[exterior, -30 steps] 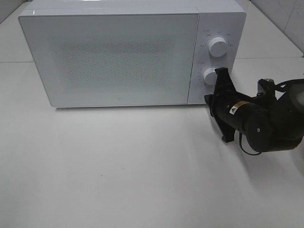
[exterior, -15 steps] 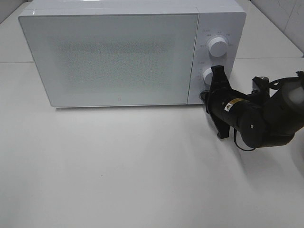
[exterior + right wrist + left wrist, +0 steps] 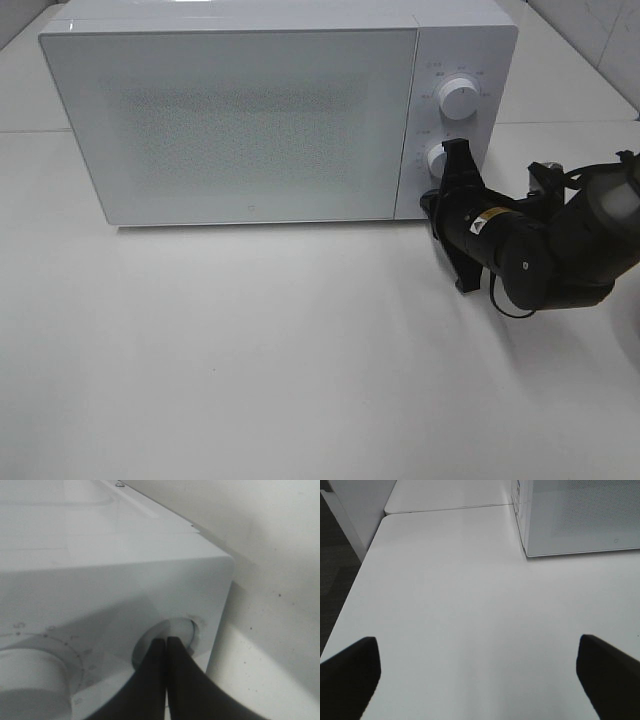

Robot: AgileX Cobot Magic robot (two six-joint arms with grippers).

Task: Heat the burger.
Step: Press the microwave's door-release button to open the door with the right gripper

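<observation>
Operator: Where is the burger seen?

Observer: It is shown in none of the three views, so its place cannot be told. The microwave (image 3: pixel 250 40) is set at the back of the desk (image 3: pixel 300 360), its door (image 3: pixel 240 120) is shut, and nothing can be made out through the speckled door panel.

Operator: How is the right hand held?

Observer: The right hand (image 3: pixel 166 641) is clenched: its two fingers (image 3: pixel 150 680) are pressed together along their length, and nothing is gripped between them. The tips are set at the lower knob (image 3: pixel 438 160), on the control strip to the right of the door. Whether the knob is actually touched cannot be told. The upper knob (image 3: pixel 458 98) is not touched. In the high view the black arm (image 3: pixel 560 250) is seen stretched in from the right, low over the desk.

Operator: And the left hand?

Observer: The left hand (image 3: pixel 476 642) is released, with its fingers (image 3: pixel 350 675) spread wide apart and nothing held between them. It is held above the desk, clear of the surface as far as can be judged. The microwave's front left corner, as named from the high view, is seen ahead of it, well apart. Only white desk is framed between the fingers.
</observation>
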